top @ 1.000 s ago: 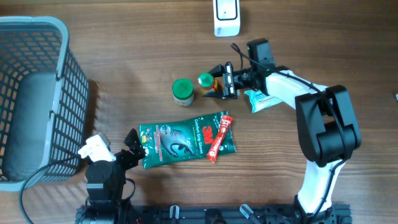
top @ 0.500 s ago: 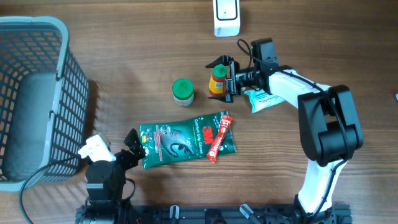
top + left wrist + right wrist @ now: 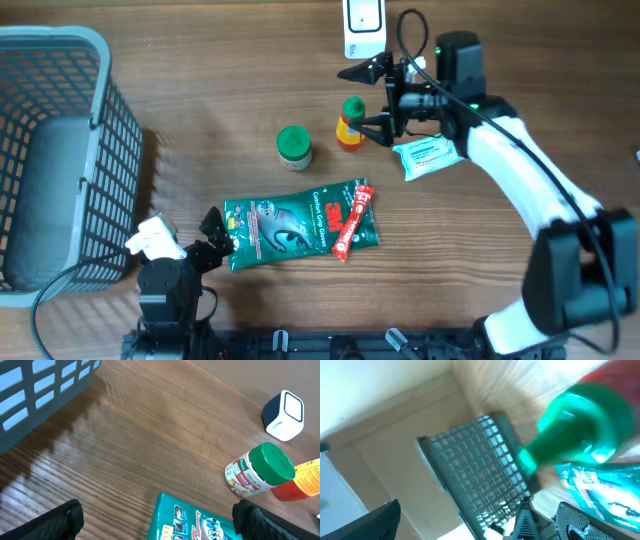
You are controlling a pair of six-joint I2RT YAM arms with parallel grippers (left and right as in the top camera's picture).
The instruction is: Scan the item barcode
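An orange bottle with a green cap (image 3: 349, 128) stands upright on the table, free of any grip; its cap (image 3: 572, 425) looms blurred in the right wrist view. My right gripper (image 3: 360, 98) hovers open just behind and above it, with nothing between its jaws. The white barcode scanner (image 3: 364, 25) stands at the back edge, also seen as a white and dark box (image 3: 283, 415). My left gripper (image 3: 214, 226) rests open at the left end of a green package (image 3: 300, 225), whose corner (image 3: 200, 520) lies beyond the fingers.
A green-lidded jar (image 3: 294, 146) stands left of the bottle. A red stick pack (image 3: 352, 222) lies on the green package. A white and blue packet (image 3: 428, 157) lies under the right arm. A grey basket (image 3: 60, 150) fills the left side.
My right gripper opened and let go of the orange bottle, which now stands upright. The arm then lifted and drew back to the right. The left arm has not moved.
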